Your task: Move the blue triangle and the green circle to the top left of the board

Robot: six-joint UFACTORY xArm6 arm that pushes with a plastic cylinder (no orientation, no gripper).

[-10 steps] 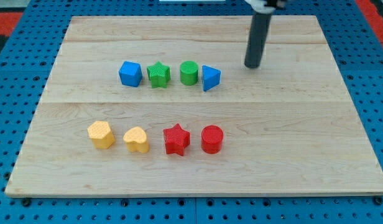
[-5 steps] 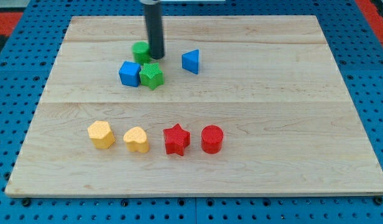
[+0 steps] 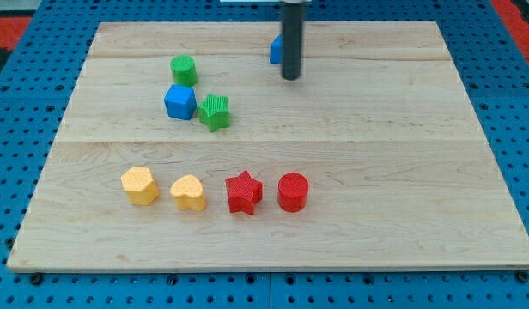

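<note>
The blue triangle [image 3: 276,50] lies near the board's top middle, mostly hidden behind my rod. My tip [image 3: 290,77] rests just below and to the right of it. The green circle [image 3: 184,69] stands in the upper left part of the board, above the blue cube [image 3: 179,101]. The green star [image 3: 215,112] sits just right of the blue cube.
A row lies in the lower half: a yellow block [image 3: 139,184], a yellow heart [image 3: 189,192], a red star [image 3: 244,191] and a red circle [image 3: 293,191]. The wooden board [image 3: 419,172] sits on a blue pegboard.
My rod swung left, then back right to the top middle. The green circle moved up and left out of the row. The blue triangle moved up. The green star shifted slightly.
</note>
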